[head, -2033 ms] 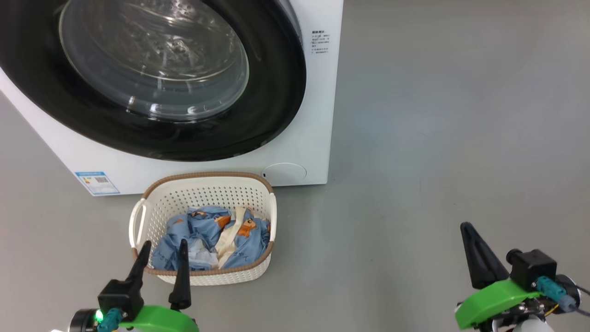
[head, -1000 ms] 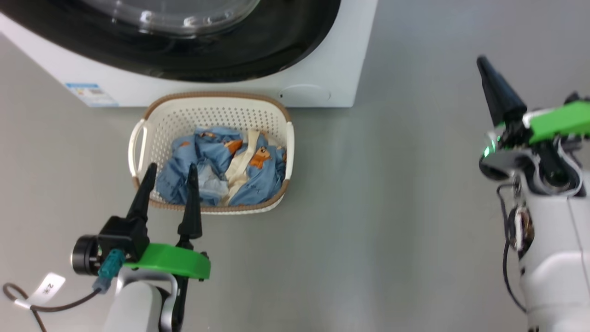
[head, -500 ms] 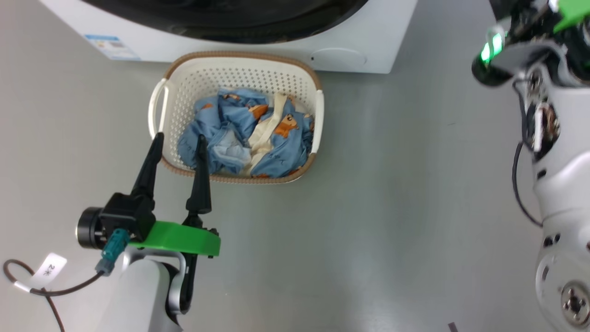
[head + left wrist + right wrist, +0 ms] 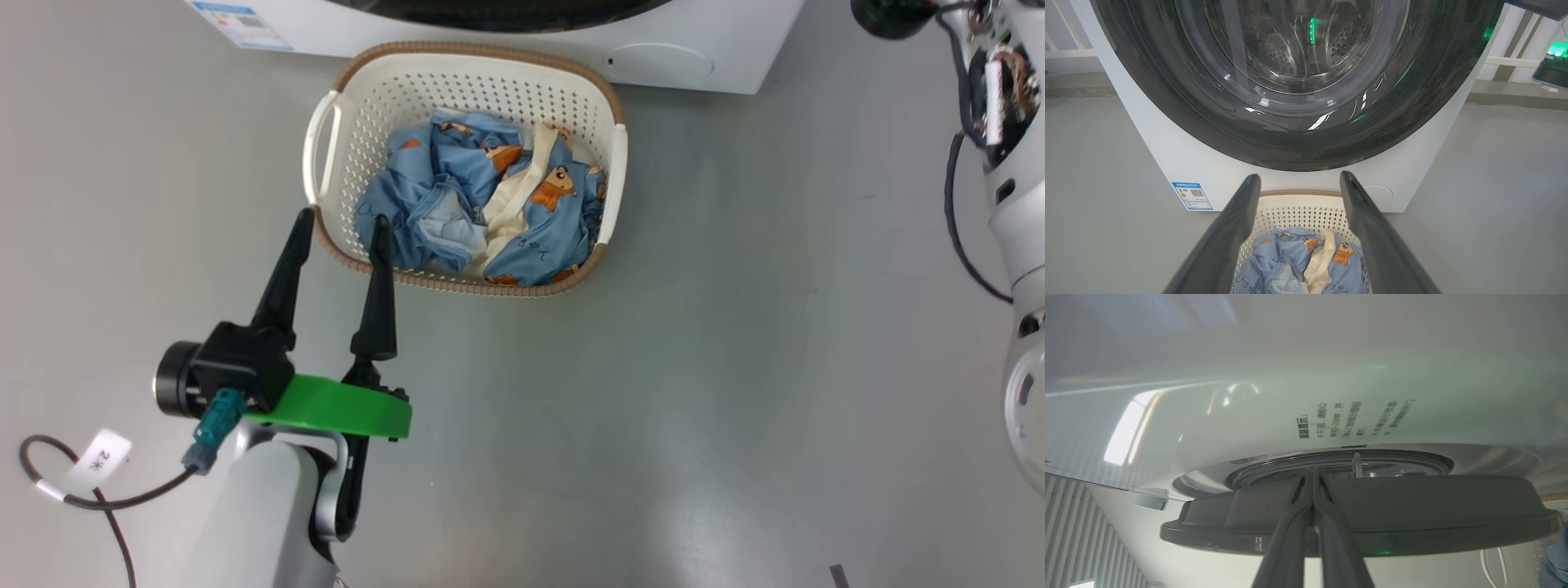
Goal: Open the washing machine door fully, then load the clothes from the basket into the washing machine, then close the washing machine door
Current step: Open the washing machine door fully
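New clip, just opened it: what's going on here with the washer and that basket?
The robot is starting a laundry job. Its right gripper, shut, points its tips at the rim of the washing machine door, which looks closed. Its left gripper hangs open by the near left corner of the basket, holding nothing. The clothes all lie in the basket, on the floor before the washing machine.

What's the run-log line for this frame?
washing machine door: appears shut | right gripper: shut, tips at its edge | left gripper: open, over basket rim | clothes: in basket
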{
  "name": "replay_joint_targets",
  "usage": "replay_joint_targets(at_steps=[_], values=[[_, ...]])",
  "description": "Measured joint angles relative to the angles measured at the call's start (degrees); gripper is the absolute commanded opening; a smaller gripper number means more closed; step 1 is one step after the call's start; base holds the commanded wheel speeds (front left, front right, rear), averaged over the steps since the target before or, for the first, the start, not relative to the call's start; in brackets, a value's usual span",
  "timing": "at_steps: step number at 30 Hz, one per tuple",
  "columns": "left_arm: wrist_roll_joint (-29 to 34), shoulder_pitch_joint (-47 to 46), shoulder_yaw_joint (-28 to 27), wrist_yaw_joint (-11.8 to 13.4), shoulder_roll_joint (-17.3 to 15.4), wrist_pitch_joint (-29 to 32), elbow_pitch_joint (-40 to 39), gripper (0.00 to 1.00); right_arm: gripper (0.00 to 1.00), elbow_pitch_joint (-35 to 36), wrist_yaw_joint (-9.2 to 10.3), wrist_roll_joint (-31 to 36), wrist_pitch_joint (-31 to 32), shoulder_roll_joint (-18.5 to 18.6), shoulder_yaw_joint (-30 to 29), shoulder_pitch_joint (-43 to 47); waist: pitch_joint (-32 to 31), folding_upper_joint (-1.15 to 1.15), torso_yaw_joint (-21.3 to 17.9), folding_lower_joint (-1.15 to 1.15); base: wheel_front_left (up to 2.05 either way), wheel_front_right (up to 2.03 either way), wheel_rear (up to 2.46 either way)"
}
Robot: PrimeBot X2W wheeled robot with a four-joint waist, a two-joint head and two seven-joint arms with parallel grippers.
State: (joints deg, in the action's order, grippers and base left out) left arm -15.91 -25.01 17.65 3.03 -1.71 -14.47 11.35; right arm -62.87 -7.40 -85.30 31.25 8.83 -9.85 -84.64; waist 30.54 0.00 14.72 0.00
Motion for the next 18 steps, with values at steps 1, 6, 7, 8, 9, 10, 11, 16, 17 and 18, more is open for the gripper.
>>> replay_joint_targets(at_steps=[1, 6, 7, 8, 9, 10, 11, 16, 17, 18], values=[[-0.02, -0.01, 0.16, 0.01, 0.01, 0.0, -0.03, 1.0, 0.0, -0.71, 0.0, 0.08, 0.0, 0.04, 0.1, -0.75, 0.16, 0.0, 0.21, 0.0, 0.0, 0.0, 0.0], [-0.56, -0.29, 0.91, 0.34, 0.02, 0.0, -0.11, 1.0, 0.0, -3.72, 0.0, 1.08, -0.07, 0.16, 1.15, -3.93, 0.93, 0.0, 1.07, 0.0, 0.0, 0.0, 0.0], [-0.86, -0.35, 1.2, 0.34, 0.03, 0.0, -0.11, 1.0, 0.0, -4.21, 0.0, 1.22, -0.05, 0.29, 1.47, -4.42, 1.0, 0.0, 1.31, 0.0, 0.0, 0.0, 0.0], [-1.01, -0.38, 1.41, 0.34, 0.07, 0.0, -0.11, 1.0, 0.0, -4.54, 0.0, 1.48, 0.02, 0.35, 1.74, -4.77, 1.04, 0.0, 1.59, 0.0, 0.0, 0.0, 0.0], [-1.01, -0.4, 1.52, 0.35, 0.08, 0.0, -0.11, 1.0, 0.0, -4.8, 0.0, 1.83, 0.05, 0.36, 1.88, -5.1, 1.08, 0.0, 1.83, 0.0, 0.0, 0.0, 0.0], [-1.01, -0.41, 1.54, 0.43, 0.08, 0.0, -0.11, 1.0, 0.0, -5.05, 0.0, 2.18, 0.11, 0.36, 1.89, -5.47, 1.15, 0.0, 2.01, 0.0, 0.0, 0.0, 0.0], [-1.01, -0.42, 1.53, 0.52, 0.05, 0.0, -0.11, 1.0, 0.0, -5.25, 0.0, 2.29, 0.2, 0.38, 1.93, -5.91, 1.27, 0.0, 2.11, 0.0, 0.0, 0.0, 0.0], [-1.01, -1.15, 1.56, 0.82, 0.09, 0.0, -0.12, 1.0, 0.0, -5.73, 0.0, 3.05, 0.96, 0.62, 2.36, -6.97, 1.71, 0.0, 2.34, 0.0, 0.0, 0.0, 0.0], [-1.01, -1.26, 1.56, 0.82, 0.09, 0.0, -0.12, 1.0, 0.0, -5.73, 0.0, 3.05, 1.16, 0.65, 2.46, -7.02, 1.76, 0.0, 2.31, 0.0, 0.0, 0.0, 0.0], [-1.01, -1.3, 1.56, 0.83, 0.09, 0.0, -0.12, 1.0, 0.0, -5.73, 0.0, 3.05, 1.38, 0.66, 2.48, -7.02, 1.78, 0.0, 2.25, 0.0, 0.0, 0.0, 0.0]])
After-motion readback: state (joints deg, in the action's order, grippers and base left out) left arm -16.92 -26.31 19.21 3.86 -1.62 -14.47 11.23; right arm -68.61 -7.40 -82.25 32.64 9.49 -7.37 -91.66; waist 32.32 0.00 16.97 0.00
